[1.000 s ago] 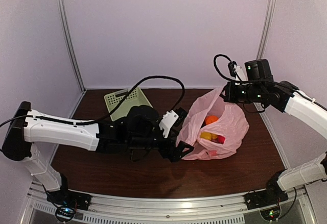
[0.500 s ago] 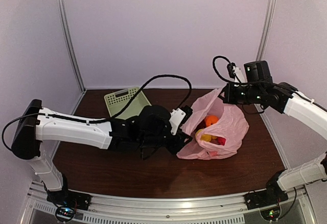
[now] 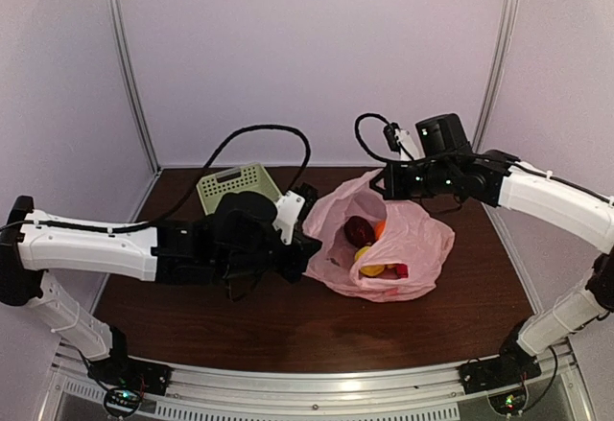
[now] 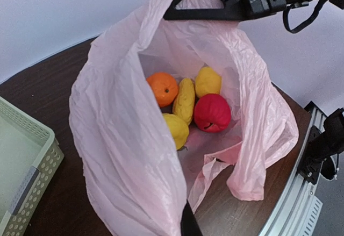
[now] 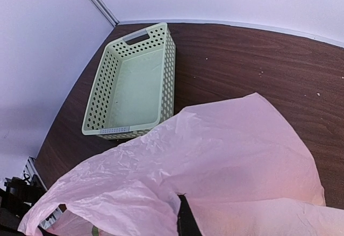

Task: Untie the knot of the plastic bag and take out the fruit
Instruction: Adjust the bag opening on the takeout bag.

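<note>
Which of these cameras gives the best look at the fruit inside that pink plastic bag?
The left wrist view: it looks straight into the open thin pink plastic bag at five pieces of fruit. The top view shows a few, partly hidden; the right wrist view shows only the bag's outside.

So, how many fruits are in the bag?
6: orange one, long yellow one, two round yellow ones and red one huddle low in the bag; a dark red one shows only from above. Others may hide.
</note>
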Motion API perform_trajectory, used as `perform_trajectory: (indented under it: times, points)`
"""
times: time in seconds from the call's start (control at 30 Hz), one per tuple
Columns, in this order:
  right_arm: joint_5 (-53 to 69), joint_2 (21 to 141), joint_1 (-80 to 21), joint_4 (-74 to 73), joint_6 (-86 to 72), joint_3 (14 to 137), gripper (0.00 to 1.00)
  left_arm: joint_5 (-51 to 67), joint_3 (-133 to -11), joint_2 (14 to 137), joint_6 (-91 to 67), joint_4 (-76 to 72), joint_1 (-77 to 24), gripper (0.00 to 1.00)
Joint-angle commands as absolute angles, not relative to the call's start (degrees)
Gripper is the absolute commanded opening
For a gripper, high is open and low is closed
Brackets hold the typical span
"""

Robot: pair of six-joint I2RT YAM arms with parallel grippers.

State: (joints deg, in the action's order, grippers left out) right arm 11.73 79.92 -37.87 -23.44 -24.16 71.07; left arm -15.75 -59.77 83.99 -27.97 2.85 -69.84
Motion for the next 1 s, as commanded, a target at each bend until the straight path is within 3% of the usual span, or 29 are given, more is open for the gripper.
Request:
perform_trajectory:
  times: [0.0,0.07,0.13,0.23,0.33,0.47,0.6,0.97]
  points:
    - [12.0,83.7,-40.9,-20.8,-23.2,76.3,0.00,-15.6,-56.6,79.8,-30.8,3.4,-69.6,0.00]
    - [12.0,85.3,-41.8,-21.2,-23.2,78.1,0.00,-14.2,-56.8,79.7,-31.3,4.5,-69.3,0.00]
    - [11.7,85.6,-42.2,-22.0,-23.0,79.3,0.10,-13.5,-57.1,79.9,-32.1,5.1,-68.9,0.00]
    - [10.5,83.7,-42.5,-24.1,-22.6,80.0,0.37,-12.5,-57.1,79.9,-33.4,4.7,-67.9,0.00]
    - [8.5,79.9,-43.2,-27.3,-22.2,79.4,0.57,-11.6,-56.5,79.3,-34.8,3.5,-67.0,0.00]
    - [5.4,72.3,-45.5,-30.0,-23.2,75.4,0.71,-8.7,-55.5,78.4,-36.0,1.1,-65.8,0.00]
    - [2.7,66.1,-50.3,-30.3,-25.4,69.8,0.75,-6.8,-55.0,77.6,-36.2,0.4,-65.0,0.00]
    - [-9.3,63.0,-74.4,-22.6,-33.5,57.9,0.62,-3.5,-53.8,76.6,-36.5,-1.4,-63.4,0.00]
